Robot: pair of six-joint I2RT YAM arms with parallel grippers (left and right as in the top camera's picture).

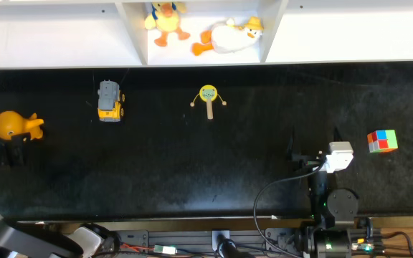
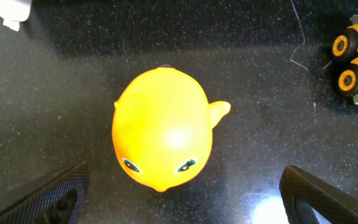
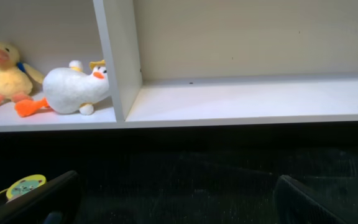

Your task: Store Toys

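Two grippers sit at the near side of the black tabletop [image 1: 192, 172]. The left gripper [image 2: 185, 196] hangs above an orange round toy [image 2: 163, 134] close to the table's left edge, its fingers spread wide and not touching it. The right gripper [image 3: 179, 202], equally wide and holding nothing, faces the white shelf [image 3: 120, 62]. A colour cube [image 1: 382, 141] lies near the right edge. Farther on, a yellow toy truck [image 1: 110, 100] and a small rattle drum [image 1: 208, 100] stand well apart. In the shelf's middle compartment, a yellow plush duck [image 1: 165, 21] and a white plush goose [image 1: 228, 36] rest side by side.
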